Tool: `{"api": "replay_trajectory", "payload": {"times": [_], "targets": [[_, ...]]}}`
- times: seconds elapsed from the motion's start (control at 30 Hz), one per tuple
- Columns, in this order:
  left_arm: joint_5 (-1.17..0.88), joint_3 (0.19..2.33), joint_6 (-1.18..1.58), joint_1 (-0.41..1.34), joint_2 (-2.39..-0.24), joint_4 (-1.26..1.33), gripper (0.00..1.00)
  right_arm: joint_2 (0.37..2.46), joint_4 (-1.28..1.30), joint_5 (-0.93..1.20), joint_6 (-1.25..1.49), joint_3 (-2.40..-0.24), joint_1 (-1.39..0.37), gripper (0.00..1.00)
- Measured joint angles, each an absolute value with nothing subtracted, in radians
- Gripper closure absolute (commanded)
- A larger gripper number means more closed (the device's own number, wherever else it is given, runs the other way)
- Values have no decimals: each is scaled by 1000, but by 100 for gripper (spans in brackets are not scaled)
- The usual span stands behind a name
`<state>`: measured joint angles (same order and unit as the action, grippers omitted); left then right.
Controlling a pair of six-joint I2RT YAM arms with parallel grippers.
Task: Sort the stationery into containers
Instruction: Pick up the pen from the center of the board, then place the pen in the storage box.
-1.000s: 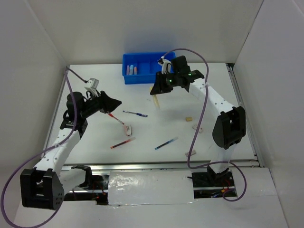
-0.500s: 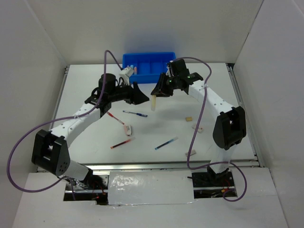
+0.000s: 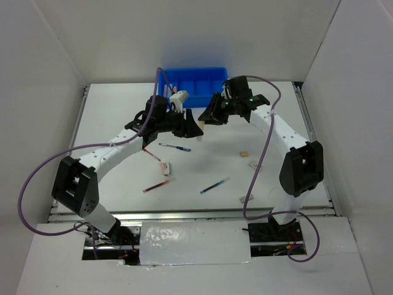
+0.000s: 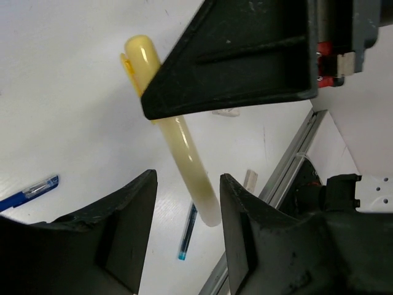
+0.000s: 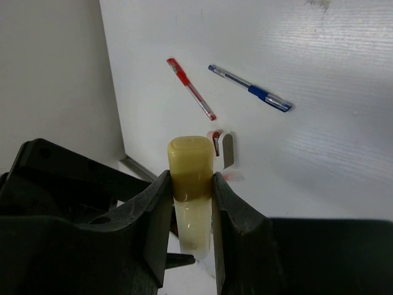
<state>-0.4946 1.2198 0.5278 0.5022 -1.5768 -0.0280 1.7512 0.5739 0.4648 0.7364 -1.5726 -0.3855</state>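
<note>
On the left of the table [image 3: 110, 110] I see a red pen [image 3: 149, 153] lying at a slant, and nearer to me a second red pen [image 3: 159, 185] with a small white piece [image 3: 166, 166] between them. A blue pen [image 3: 175, 147] lies just right of the first red one.

My left gripper [image 4: 187, 181] reaches in over the middle of the table with its jaws apart. In its wrist view, the lower end of the yellow bar [image 4: 183, 150] shows in the gap between them. I cannot tell whether either finger touches it.

The bar hangs upright in the air above the table, clear of the blue tray [image 3: 199, 80], which sits at the far edge just behind both grippers. My right gripper [image 5: 189, 178] has its jaws clamped on the bar's upper part, one finger on each side, with the rounded top sticking out above them.

Further right, another blue pen [image 3: 214, 185] lies near the front edge. Beyond it are a beige eraser [image 3: 244, 153], a white eraser [image 3: 253, 165] and a third small eraser [image 3: 247, 198], each lying apart from the others.
</note>
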Motion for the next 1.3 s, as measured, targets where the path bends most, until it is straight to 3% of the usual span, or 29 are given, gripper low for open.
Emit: {"api": "replay_trajectory", "payload": {"times": [0.23, 0.7, 0.77, 0.83, 0.87, 0.97, 1.13, 1.3], "targets": [[-476, 1222, 534, 508, -1580, -32, 59, 1727, 561, 487, 755, -1543, -368, 100], [-479, 1222, 578, 513, -1603, 5, 72, 1727, 534, 559, 815, -1511, -319, 100], [-477, 1223, 579, 513, -1609, 9, 86, 1727, 527, 570, 822, -1501, -314, 98], [-477, 1225, 579, 514, -1615, 7, 98, 1727, 515, 585, 823, -1489, -308, 77], [-477, 1226, 579, 513, -1618, 5, 100, 1727, 510, 591, 824, -1483, -306, 43], [-476, 1239, 574, 508, -1625, -9, 100, 1727, 502, 617, 838, -1473, -293, 0], [-485, 1263, 548, 452, -1627, -37, 100, 1726, 518, 649, 826, -1488, -223, 0], [-459, 1306, 484, 329, -1634, -114, 100, 1717, 532, 663, 748, -1560, -15, 0]]}}
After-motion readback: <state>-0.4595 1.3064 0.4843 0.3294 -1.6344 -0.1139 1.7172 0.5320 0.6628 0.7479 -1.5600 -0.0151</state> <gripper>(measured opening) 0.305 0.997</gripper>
